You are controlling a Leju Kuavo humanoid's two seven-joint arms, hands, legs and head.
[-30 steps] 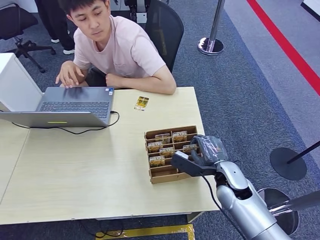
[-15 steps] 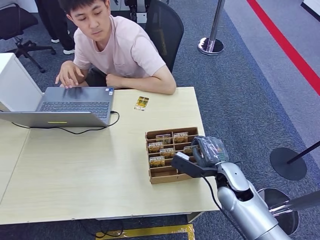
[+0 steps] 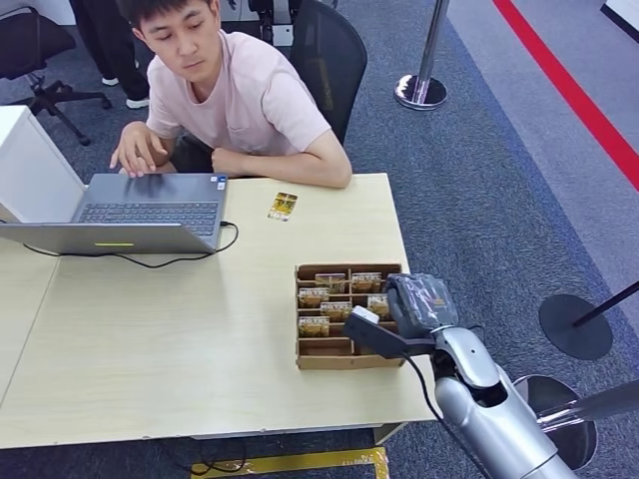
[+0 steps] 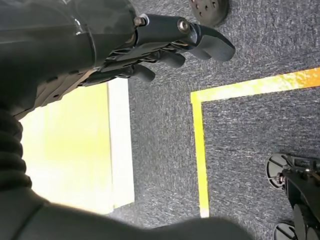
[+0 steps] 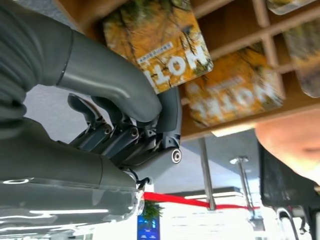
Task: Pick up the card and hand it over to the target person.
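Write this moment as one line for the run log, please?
right hand: pinching a card at the wooden box | left hand: hanging, holds nothing | person: seated behind the table

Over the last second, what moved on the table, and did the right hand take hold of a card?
The wooden card box swung from skewed to nearly square with the table edge and slid slightly right. The right hand stayed at its right end, thumb and fingers now pinching a card. The loose card, laptop and person stayed put.
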